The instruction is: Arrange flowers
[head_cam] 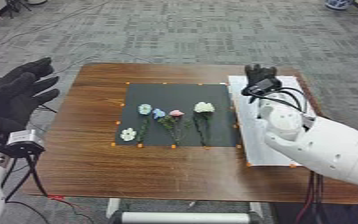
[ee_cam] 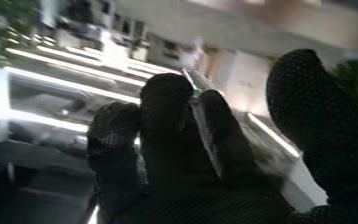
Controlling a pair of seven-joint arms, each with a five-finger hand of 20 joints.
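"So, how far along is the flower job?"

"Early days, I'd say. From my remote seat, all the flowers I can see are on the dark mat (head_cam: 167, 91), middle of the frame. There's a blue flower (head_cam: 145, 108), a smaller blue one (head_cam: 159, 113), a pink one (head_cam: 176, 113) and a white flower (head_cam: 204, 107), blooms toward the top and stems running down."

"What about that bit at the lower left of the mat?"

"That's a small white bloom (head_cam: 128, 134). Can't tell if it has a stem. Nothing's gathered into a bunch, so my guess is that picking, placing and tidying are all left. Maybe they go on the white sheet (head_cam: 261, 147) right of center, but that's me guessing."

"And your hands? Got hold of anything?"

"Nope, not that I can see. My right hand (head_cam: 262, 83) is over the upper end of the sheet, upper right of the frame. In the wrist view its fingers (ee_cam: 165, 117) are partly curled, thumb out to the side, no stem in the grasp. The left hand (head_cam: 15, 104) is off beside the table (head_cam: 95, 165), at the left edge of the frame, fingers loose and spread, well apart from the flowers."
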